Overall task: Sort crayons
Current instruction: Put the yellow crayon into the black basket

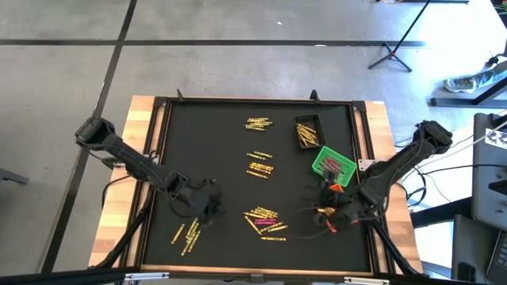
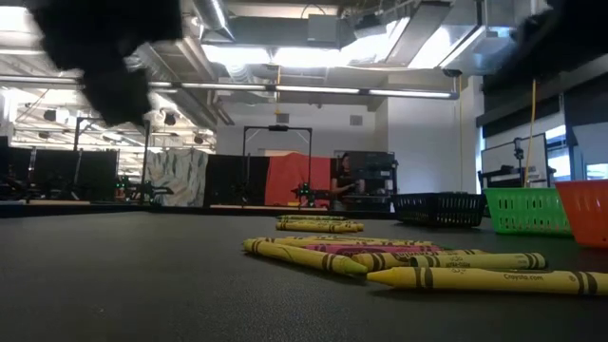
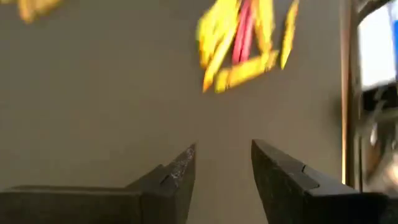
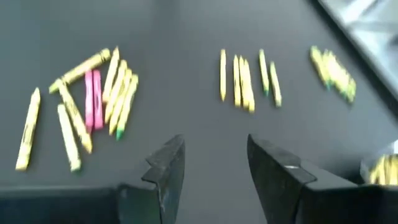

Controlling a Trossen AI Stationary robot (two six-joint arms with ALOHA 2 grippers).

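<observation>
Yellow crayons lie flat in loose groups on the black mat: far (image 1: 258, 123), middle (image 1: 260, 166), near centre with pink ones (image 1: 265, 222), and near left (image 1: 187, 236). My left gripper (image 1: 211, 203) hovers left of the near-centre pile (image 3: 242, 43), open, with nothing between its fingers (image 3: 222, 155). My right gripper (image 1: 325, 212) hovers right of that pile, open and empty (image 4: 214, 146). In the right wrist view the pile (image 4: 93, 93) and a row of yellow crayons (image 4: 245, 74) lie ahead of its fingers.
A black bin (image 1: 309, 131) holding yellow crayons and a green bin (image 1: 333, 164) stand at the right. An orange bin (image 2: 584, 214) shows partly under my right arm (image 1: 337, 188). A raised frame (image 1: 158, 158) edges the mat. A person (image 2: 342, 180) stands far behind.
</observation>
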